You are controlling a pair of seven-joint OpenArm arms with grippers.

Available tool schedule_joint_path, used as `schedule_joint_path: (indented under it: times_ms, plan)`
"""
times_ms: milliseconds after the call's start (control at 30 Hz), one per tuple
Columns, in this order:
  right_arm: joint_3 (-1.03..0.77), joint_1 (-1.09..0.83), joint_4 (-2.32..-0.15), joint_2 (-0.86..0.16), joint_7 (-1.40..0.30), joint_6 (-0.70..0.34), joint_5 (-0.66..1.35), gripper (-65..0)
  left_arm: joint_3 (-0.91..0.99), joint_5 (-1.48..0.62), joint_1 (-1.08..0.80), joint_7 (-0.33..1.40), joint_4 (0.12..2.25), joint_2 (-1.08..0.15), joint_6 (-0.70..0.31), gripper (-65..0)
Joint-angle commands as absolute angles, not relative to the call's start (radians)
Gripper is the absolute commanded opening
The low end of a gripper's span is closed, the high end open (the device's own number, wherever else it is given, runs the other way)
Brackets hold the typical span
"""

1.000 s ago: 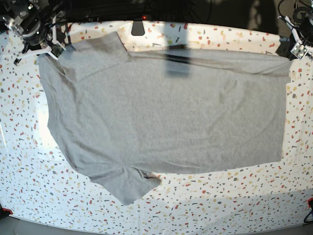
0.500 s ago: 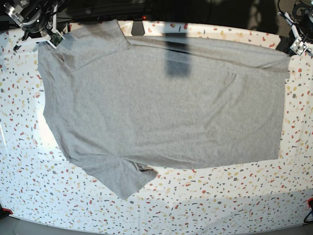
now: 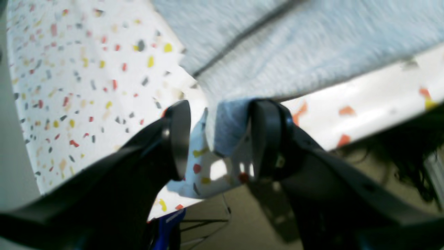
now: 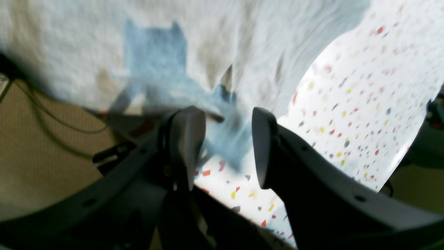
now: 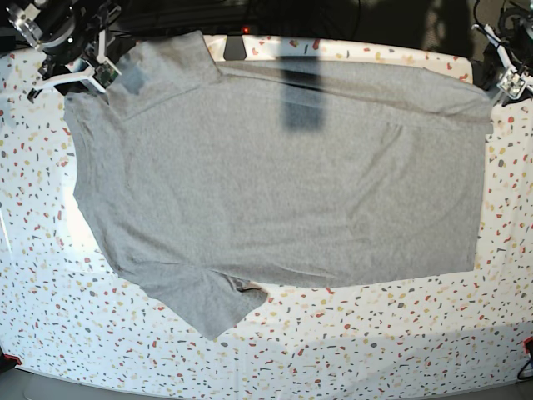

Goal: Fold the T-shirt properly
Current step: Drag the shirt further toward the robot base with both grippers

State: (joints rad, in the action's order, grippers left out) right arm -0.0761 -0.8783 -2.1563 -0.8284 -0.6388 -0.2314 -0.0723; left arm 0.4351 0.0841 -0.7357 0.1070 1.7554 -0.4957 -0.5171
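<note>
Speckled table [image 5: 333, 350] carries the grey T-shirt [image 5: 275, 183], spread flat.
Your left gripper [image 3: 220, 139] and right gripper [image 4: 227, 147] stand parted, cloth loose between; only the base view shows the whole shirt.

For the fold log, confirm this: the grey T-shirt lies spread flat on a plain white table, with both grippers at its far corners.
One detail is wrong. The table is not plain white; the base view shows it speckled with red, yellow and dark flecks. The rest holds: the grey T-shirt lies spread flat, with the left gripper and right gripper at its far corners.
</note>
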Motion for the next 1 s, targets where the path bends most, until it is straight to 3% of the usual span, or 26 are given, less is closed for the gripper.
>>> schedule_joint_path:
  times_ms: [0,300,533,733,967]
  plan:
    - [-0.085,-0.878,-2.183,-0.842,-0.612,-0.217,-0.074,-38.6,0.446,0.069,-0.737,0.089,1.770,-0.513,-0.494,-37.3]
    - [-0.085,-0.878,-2.192,-0.842,-0.541,-0.218,-0.075,-38.6,0.446,0.007,-0.671,0.088,1.771,-0.466,-0.490,-37.3]
    - [-0.085,-0.879,-2.193,-0.842,-0.592,-0.405,-0.075,-38.6,0.447,0.016,-0.645,0.130,1.772,-0.444,-0.476,-37.3]
    - [-0.085,-0.878,-2.193,-0.842,-0.578,-0.430,-0.105,-38.6,0.447,0.144,-0.646,0.323,1.772,-0.444,-0.441,-37.3]
    - [-0.085,-0.878,-2.193,-0.842,-0.560,-0.429,-0.104,-38.6,0.447,0.285,-0.649,0.353,1.774,-0.445,-0.441,-37.3]
